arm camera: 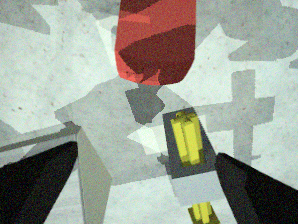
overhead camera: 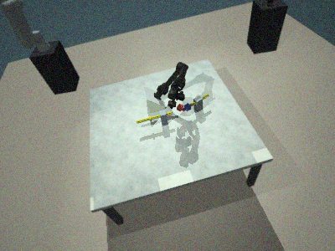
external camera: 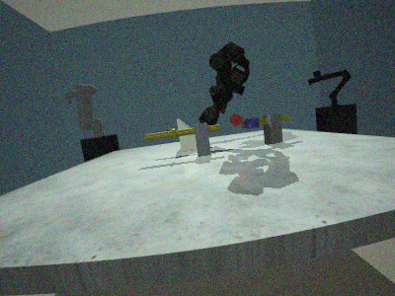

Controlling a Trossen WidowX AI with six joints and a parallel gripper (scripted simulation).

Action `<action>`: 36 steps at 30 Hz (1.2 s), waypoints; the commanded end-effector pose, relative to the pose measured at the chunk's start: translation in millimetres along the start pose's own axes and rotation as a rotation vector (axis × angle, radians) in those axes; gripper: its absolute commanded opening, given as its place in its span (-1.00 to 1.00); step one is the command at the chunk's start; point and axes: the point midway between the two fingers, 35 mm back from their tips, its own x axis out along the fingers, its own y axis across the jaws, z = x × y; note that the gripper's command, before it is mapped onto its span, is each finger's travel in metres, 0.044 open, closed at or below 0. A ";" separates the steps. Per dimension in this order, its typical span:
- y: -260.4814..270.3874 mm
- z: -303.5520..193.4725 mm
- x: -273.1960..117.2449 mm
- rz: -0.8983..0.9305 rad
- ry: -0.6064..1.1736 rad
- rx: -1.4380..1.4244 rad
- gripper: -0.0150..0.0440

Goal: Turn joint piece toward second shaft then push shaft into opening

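Observation:
The red joint piece hangs on the blue hinge part, at the end of the yellow shaft fixed in the right grey block. The second yellow shaft passes through the left grey block. Its end stands apart from the red piece. My gripper is open and empty, above and near the second shaft's inner end. Where the red opening points is hard to tell.
A pale upright wedge stands behind the left block, close to the left finger in the wrist view. Two other arms stand on dark pedestals beyond the table.

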 end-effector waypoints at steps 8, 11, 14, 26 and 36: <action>2.6 6.6 34.1 0.011 0.001 0.001 1.00; 2.0 13.5 32.5 0.011 0.001 0.001 1.00; 1.5 28.3 29.3 0.010 0.001 0.001 1.00; 2.7 55.9 29.7 0.010 -0.001 0.000 1.00; 2.7 56.1 46.0 0.010 -0.002 0.000 1.00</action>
